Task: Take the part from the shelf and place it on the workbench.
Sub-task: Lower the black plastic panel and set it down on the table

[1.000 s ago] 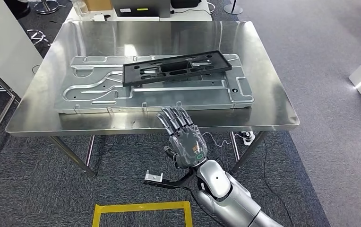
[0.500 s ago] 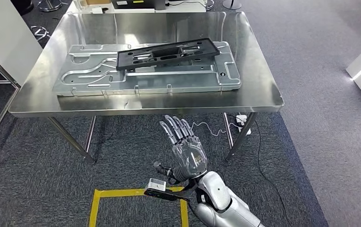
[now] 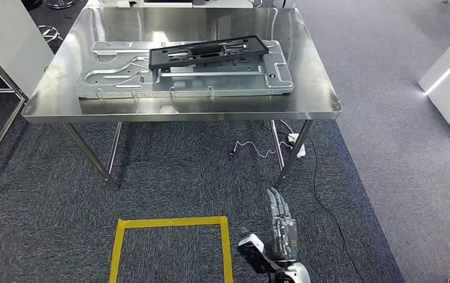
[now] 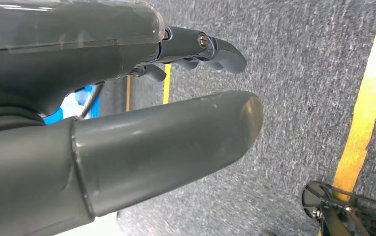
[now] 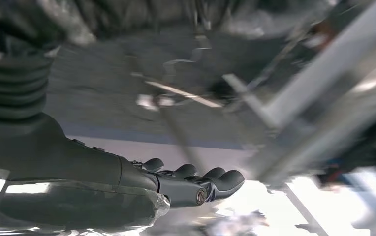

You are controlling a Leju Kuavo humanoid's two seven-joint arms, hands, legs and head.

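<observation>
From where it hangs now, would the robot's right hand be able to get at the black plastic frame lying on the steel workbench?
Probably not yet: the right hand hangs low over the carpet, well short of the workbench, and the black plastic frame lies toward its far side.

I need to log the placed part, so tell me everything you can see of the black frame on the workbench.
The black frame is a long, flat, matte rectangular piece, plastic by its look, with several cut-out slots and small holes. It lies slightly askew on top of the grey stamped metal panel, which rests on the steel workbench. No robot hand touches it.
</observation>
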